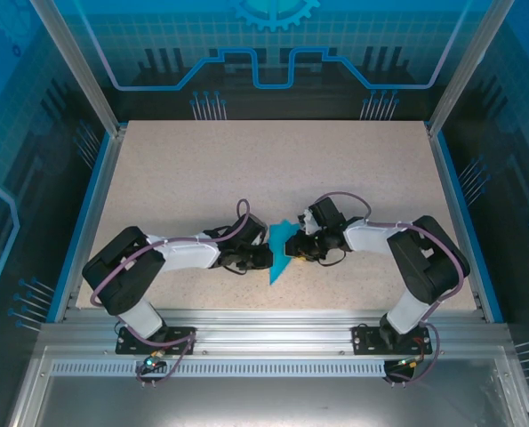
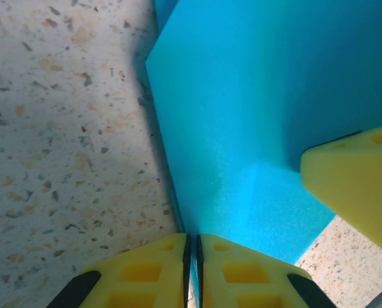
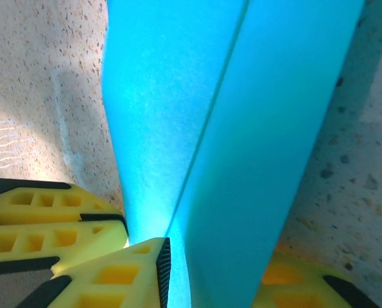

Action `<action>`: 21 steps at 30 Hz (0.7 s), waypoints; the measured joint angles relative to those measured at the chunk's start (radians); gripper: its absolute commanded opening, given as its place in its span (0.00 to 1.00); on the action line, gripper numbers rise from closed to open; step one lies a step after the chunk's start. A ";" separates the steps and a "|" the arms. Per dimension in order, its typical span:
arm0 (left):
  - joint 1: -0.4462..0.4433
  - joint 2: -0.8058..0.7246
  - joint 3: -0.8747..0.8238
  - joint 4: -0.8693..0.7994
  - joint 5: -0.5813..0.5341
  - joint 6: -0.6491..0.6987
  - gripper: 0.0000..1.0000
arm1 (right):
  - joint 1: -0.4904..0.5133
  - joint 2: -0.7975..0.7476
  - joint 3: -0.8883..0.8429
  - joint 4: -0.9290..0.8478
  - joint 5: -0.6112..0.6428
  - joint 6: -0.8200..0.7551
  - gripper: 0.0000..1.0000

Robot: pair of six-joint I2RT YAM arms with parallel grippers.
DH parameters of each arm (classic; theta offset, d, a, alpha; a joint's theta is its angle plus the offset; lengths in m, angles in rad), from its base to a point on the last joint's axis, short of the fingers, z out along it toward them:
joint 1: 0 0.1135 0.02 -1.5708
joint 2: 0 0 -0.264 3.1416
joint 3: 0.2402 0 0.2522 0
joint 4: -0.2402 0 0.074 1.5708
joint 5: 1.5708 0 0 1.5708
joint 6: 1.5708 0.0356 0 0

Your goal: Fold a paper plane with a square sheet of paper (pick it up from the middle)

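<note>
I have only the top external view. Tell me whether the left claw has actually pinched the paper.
Observer: In the left wrist view the left claw has its fingers pressed together, with an edge of the teal paper in the slit between them.
Operator: Now check the right claw.
Observer: Its wrist view shows the right claw straddling the paper, one finger each side; whether it is clamped I cannot tell.
Operator: Describe the fold.
Observer: A straight crease runs up the paper from those fingers.
</note>
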 measured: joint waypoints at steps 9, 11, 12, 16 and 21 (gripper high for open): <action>0.000 0.001 -0.047 0.075 0.033 -0.037 0.13 | 0.004 0.014 -0.008 0.073 -0.029 0.008 0.35; 0.000 0.001 -0.055 0.087 0.035 -0.043 0.14 | 0.004 0.024 -0.008 0.090 -0.037 0.009 0.36; 0.000 0.001 -0.058 0.093 0.036 -0.048 0.14 | 0.004 0.029 -0.008 0.096 -0.041 0.009 0.36; 0.000 0.001 -0.069 0.113 0.040 -0.062 0.13 | 0.005 0.040 -0.008 0.110 -0.053 0.008 0.36; 0.002 0.001 -0.074 0.122 0.042 -0.063 0.13 | 0.006 0.043 -0.008 0.126 -0.069 0.005 0.42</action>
